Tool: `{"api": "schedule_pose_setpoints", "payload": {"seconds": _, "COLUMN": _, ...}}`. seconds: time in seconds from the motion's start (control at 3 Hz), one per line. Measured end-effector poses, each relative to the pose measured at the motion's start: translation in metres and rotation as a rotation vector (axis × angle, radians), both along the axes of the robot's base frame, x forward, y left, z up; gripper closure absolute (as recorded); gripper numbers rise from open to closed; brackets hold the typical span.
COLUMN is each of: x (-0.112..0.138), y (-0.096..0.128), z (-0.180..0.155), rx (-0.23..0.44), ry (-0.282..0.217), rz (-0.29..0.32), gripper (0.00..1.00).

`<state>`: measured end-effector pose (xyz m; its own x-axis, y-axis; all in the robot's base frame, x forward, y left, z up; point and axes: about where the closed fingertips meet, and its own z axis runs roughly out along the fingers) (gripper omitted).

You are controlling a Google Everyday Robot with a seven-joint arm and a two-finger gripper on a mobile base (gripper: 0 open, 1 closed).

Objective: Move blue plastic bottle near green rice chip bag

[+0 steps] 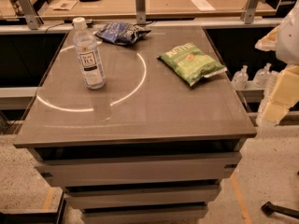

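The blue plastic bottle (88,54) stands upright on the left part of the grey table top (140,115). It is clear, with a white cap and a white label reading "TEA". The green rice chip bag (191,62) lies flat on the right part of the table, well apart from the bottle. My gripper (276,107) hangs at the right edge of the view, beyond the table's right side and away from both things. It holds nothing that I can see.
A dark blue chip bag (122,32) lies at the back of the table, behind the bottle. Small clear pump bottles (240,77) stand on a low shelf to the right. A wooden counter (163,1) runs behind.
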<state>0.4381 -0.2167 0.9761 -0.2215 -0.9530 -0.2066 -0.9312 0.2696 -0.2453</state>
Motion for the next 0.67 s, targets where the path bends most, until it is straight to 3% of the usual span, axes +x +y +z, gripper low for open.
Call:
{"api": "schedule_pose_setpoints", "payload": {"seconds": 0.33, "x": 0.0000, "y": 0.0000, "z": 0.0000, "rx": 0.000, "ry": 0.000, "rz": 0.000, "gripper": 0.00}}
{"api": "schedule_pose_setpoints", "payload": {"seconds": 0.67, "x": 0.0010, "y": 0.0046, "z": 0.0032, "rx": 0.041, "ry": -0.024, "rz": 0.026, "gripper": 0.00}}
